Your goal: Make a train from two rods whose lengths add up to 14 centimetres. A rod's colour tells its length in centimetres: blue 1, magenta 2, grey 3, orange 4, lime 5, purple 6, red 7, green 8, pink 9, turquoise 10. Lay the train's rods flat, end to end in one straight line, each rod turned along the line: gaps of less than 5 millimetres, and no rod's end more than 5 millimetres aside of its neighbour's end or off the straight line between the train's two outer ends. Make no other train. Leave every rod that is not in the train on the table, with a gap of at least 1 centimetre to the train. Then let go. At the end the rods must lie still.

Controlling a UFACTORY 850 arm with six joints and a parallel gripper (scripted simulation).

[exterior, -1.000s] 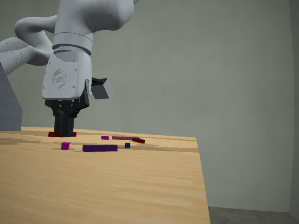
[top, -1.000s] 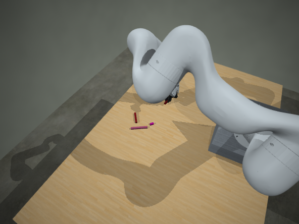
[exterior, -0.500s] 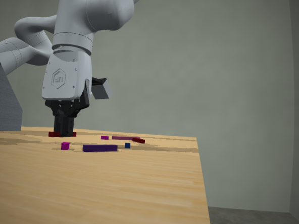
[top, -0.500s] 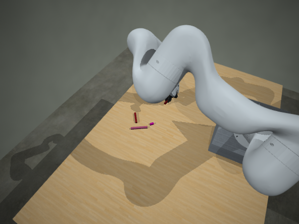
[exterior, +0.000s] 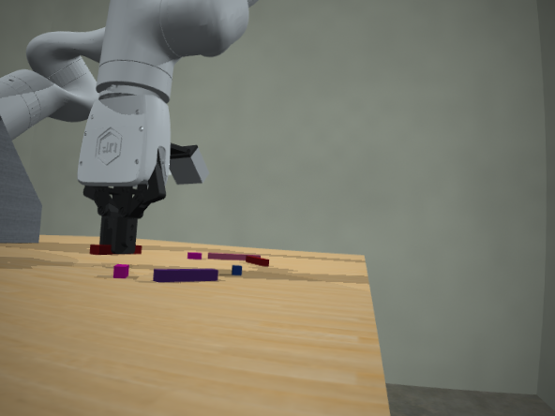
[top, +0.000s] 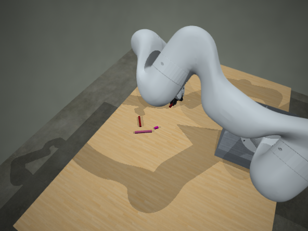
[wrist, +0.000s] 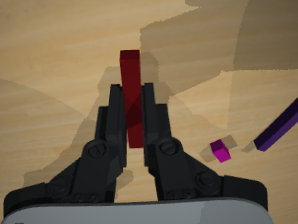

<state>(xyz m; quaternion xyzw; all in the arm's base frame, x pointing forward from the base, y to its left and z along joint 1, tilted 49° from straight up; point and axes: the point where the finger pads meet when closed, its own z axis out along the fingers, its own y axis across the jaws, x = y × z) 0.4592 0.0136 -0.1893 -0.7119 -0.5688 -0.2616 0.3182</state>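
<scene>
Now we're looking at the gripper (top: pixel 174 102) (exterior: pixel 119 250) (wrist: pixel 133 101) drawn nearly together, its fingers pinching a red rod (top: pixel 170 105) (exterior: pixel 100 249) (wrist: pixel 131 75) that pokes out at both ends. We see it low over the table (top: pixel 229 197) (exterior: pixel 197 347) (wrist: pixel 40 55), though we can't tell whether it touches the wood. Well apart from it, we have the second red rod (top: pixel 140 121) (exterior: pixel 257 260) lying near the pink rod (top: pixel 143 131) (exterior: pixel 230 256), so the two reds form no train. One magenta rod (top: pixel 156 127) (exterior: pixel 194 256) sits just beside the pink's end, and we spot the purple rod (exterior: pixel 186 274) (wrist: pixel 277 126) between another magenta rod (exterior: pixel 121 271) (wrist: pixel 220 151) and the blue rod (exterior: pixel 236 270).

Nothing visibly changes between the earlier pictures and now, in either the top or exterior view.
</scene>
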